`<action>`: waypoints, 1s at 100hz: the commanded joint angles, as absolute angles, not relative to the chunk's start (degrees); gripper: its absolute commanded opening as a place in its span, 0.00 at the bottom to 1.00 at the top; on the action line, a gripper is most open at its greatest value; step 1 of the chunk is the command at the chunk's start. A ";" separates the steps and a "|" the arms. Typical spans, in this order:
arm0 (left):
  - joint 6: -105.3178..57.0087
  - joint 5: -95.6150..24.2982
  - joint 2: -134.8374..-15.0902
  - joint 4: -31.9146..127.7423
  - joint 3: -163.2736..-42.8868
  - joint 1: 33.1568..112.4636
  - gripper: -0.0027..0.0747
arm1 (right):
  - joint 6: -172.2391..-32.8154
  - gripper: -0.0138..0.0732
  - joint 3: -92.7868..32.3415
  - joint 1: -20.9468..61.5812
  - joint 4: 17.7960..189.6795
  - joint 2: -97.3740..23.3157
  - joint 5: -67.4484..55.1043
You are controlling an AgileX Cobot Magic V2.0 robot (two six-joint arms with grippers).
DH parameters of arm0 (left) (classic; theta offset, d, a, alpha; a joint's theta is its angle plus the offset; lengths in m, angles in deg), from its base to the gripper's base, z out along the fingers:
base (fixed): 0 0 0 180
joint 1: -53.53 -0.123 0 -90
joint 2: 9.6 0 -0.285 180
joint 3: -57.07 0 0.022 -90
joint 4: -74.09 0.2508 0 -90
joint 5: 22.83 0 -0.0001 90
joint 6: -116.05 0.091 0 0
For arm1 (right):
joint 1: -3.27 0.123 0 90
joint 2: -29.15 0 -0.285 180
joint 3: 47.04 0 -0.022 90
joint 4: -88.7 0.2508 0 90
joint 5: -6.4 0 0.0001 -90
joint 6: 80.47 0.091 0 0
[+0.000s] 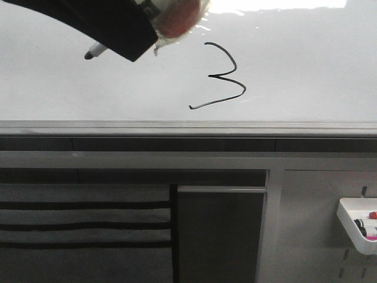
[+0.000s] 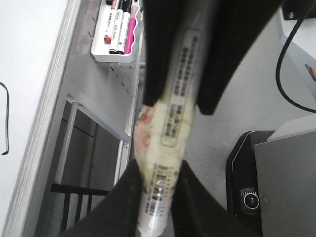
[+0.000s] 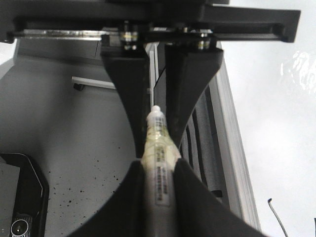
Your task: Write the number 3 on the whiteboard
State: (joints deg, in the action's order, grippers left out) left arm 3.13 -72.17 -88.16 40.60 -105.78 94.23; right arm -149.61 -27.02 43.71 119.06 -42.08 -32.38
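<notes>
The whiteboard fills the upper front view, with a grey ledge below it. A black number 3 is drawn on it. Part of its line shows in the left wrist view and its tail in the right wrist view. A marker wrapped in yellowish tape is held in front of the board, its black tip left of the 3. My left gripper is shut on the marker and appears black at top left. My right gripper is shut on the same marker, facing the left one.
A white tray with spare markers hangs on the cabinet at lower right and also shows in the left wrist view. Grey cabinet panels stand below the ledge. A black device sits on the speckled floor.
</notes>
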 commanded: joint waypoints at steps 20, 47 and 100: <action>0.97 -68.66 -86.92 39.02 -107.62 94.15 0.01 | -148.36 0.48 -28.35 43.49 120.15 -41.27 -28.09; -1.80 -67.24 -89.25 42.43 -107.40 84.31 0.01 | -142.41 0.58 -28.35 32.54 120.15 -33.68 -24.03; -21.97 -40.22 -101.89 27.51 -107.40 63.57 0.01 | -135.75 0.57 -28.21 22.27 120.15 -29.45 -36.23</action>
State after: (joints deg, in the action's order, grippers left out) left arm -21.19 -44.20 -102.37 30.75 -105.78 63.77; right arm -135.97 -26.86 22.68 118.93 -29.77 -38.55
